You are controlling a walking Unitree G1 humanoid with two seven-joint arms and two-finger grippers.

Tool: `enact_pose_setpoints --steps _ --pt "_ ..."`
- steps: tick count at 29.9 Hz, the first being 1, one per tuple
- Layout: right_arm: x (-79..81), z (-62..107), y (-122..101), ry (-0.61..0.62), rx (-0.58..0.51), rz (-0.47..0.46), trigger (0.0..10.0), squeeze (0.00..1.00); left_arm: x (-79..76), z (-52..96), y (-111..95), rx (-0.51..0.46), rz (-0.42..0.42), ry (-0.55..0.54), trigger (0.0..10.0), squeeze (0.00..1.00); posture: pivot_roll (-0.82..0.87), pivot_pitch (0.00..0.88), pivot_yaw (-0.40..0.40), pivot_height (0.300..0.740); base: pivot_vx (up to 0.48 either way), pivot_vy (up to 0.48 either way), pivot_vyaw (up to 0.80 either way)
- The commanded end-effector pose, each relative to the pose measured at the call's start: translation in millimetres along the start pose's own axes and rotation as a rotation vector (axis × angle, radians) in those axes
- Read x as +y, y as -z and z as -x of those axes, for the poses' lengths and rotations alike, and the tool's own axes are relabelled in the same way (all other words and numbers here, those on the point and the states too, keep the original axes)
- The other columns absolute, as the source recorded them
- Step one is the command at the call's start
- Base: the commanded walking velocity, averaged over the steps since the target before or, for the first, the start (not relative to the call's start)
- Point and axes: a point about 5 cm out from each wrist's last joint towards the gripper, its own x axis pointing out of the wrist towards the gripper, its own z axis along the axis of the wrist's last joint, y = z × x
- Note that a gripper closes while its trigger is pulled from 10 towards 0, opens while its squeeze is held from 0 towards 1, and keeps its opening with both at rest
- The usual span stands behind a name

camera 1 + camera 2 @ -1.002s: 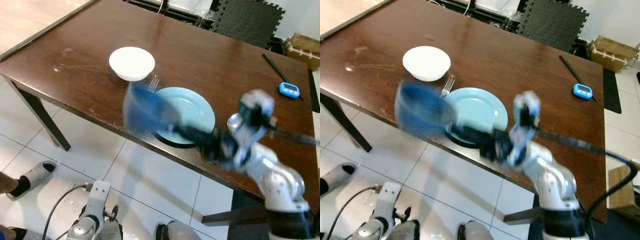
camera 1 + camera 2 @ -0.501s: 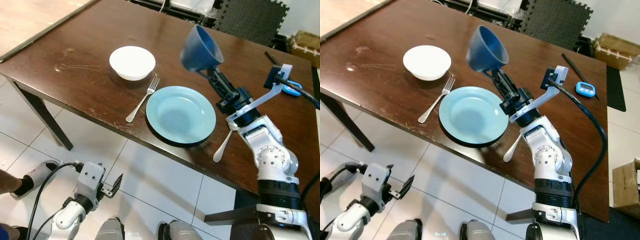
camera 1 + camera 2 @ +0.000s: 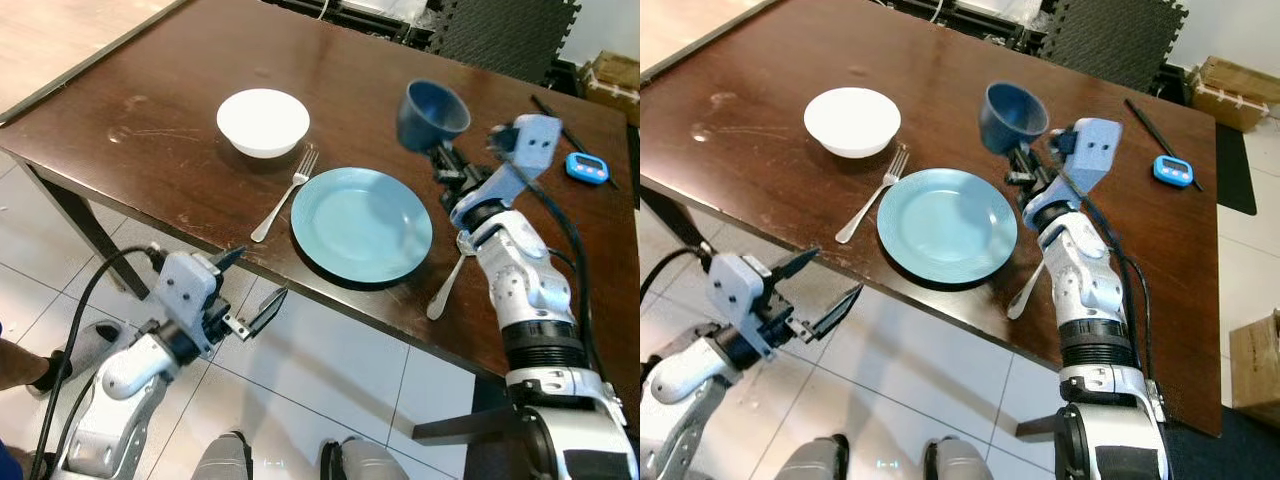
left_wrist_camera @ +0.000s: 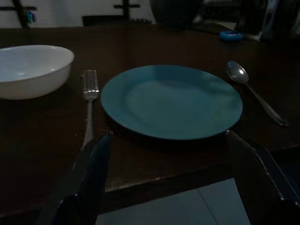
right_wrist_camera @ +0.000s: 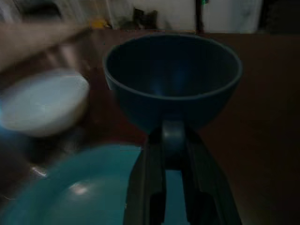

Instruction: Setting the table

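The left gripper [image 3: 250,300] hangs below the near edge of the dark wooden counter [image 3: 150,150], over the tiled floor [image 3: 330,370], its two black fingers spread apart and grasping nothing. On the counter, furthest left, sits a white bowl [image 3: 263,122]. Just right of it a fork [image 3: 284,195] lies at an angle, its tines toward the bowl and its handle toward the near edge, close beside the light blue plate [image 3: 362,224]. On the plate's other side a spoon [image 3: 447,282] lies near the counter edge, partly behind the right arm.

Above the plate's far right side, the right gripper [image 5: 169,140] is clenched on the dark blue cup [image 3: 432,115], its fingers pinching the cup's handle from below in the right wrist view. The cup appears to be held upright, mouth up, and clear of the counter, though how far above is hard to tell. Further right lie a small blue timer [image 3: 584,168] and a black stick-like item [image 3: 552,112].

The step in hand seems to be placing the cup. The next move calls for lowering it level onto bare wood beyond the plate, clear of the spoon, and then releasing.
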Motion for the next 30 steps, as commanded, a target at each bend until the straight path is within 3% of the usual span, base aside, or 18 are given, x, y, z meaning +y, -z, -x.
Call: enact_pose_setpoints --steps 1,5,6,7,10,14,16,17,18,19,21,30 --pt "-1.8 -2.8 -2.9 0.021 -0.008 0.071 10.0 0.0 2.9 -3.5 -3.8 0.002 0.001 -0.002 10.0 0.0 0.08 0.122 -0.046 0.74 0.0 0.0 0.0" --pt "-4.8 -5.3 0.3 0.053 0.013 0.131 10.0 0.0 9.1 -12.1 -8.0 0.011 -0.033 0.002 10.0 0.0 0.08 0.124 -0.042 0.74 0.0 0.0 0.0" --pt "-10.0 -7.8 1.9 0.105 0.02 0.156 10.0 0.0 19.5 -23.9 -7.2 0.046 -0.079 -0.028 10.0 0.0 0.08 0.129 -0.032 0.74 0.0 0.0 0.0" --pt "-10.0 -7.8 1.9 0.105 0.02 0.156 10.0 0.0 19.5 -23.9 -7.2 0.046 -0.079 -0.028 10.0 0.0 0.08 0.129 -0.032 0.74 0.0 0.0 0.0" --pt "-18.1 -10.2 2.4 0.158 0.019 0.157 10.0 0.0 35.9 -48.7 -12.7 0.08 -0.154 -0.096 10.0 0.0 0.08 0.134 -0.018 0.74 0.0 0.0 0.0" --pt "-22.2 -11.1 4.2 0.173 0.031 0.142 10.0 0.0 40.1 -65.5 -20.7 0.081 -0.167 -0.106 10.0 0.0 0.08 0.142 -0.011 0.74 0.0 0.0 0.0" --pt "-22.2 -11.1 4.2 0.173 0.031 0.142 10.0 0.0 40.1 -65.5 -20.7 0.081 -0.167 -0.106 10.0 0.0 0.08 0.142 -0.011 0.74 0.0 0.0 0.0" --pt "-24.5 -11.1 6.4 0.182 0.041 0.126 10.0 0.0 40.6 -75.2 -24.9 0.081 -0.169 -0.102 10.0 0.0 0.08 0.158 0.004 0.74 0.0 0.0 0.0" --pt "-24.5 -11.1 6.4 0.182 0.041 0.126 10.0 0.0 40.6 -75.2 -24.9 0.081 -0.169 -0.102 10.0 0.0 0.08 0.158 0.004 0.74 0.0 0.0 0.0" --pt "-30.3 -10.4 11.9 0.205 0.064 0.063 10.0 0.0 36.7 -95.0 -32.0 0.06 -0.103 -0.064 10.0 0.0 0.08 0.193 0.029 0.74 0.0 0.0 0.0" --pt "-32.1 -10.5 13.6 0.214 0.067 0.031 10.0 0.0 35.1 -102.0 -33.9 0.051 -0.071 -0.046 10.0 0.0 0.08 0.206 0.036 0.74 0.0 0.0 0.0" --pt "-40.7 -9.0 11.0 0.25 0.044 -0.039 10.0 0.0 28.3 -118.0 -38.1 0.031 -0.035 -0.002 10.0 0.0 0.07 0.24 0.045 0.74 0.0 0.0 0.0"
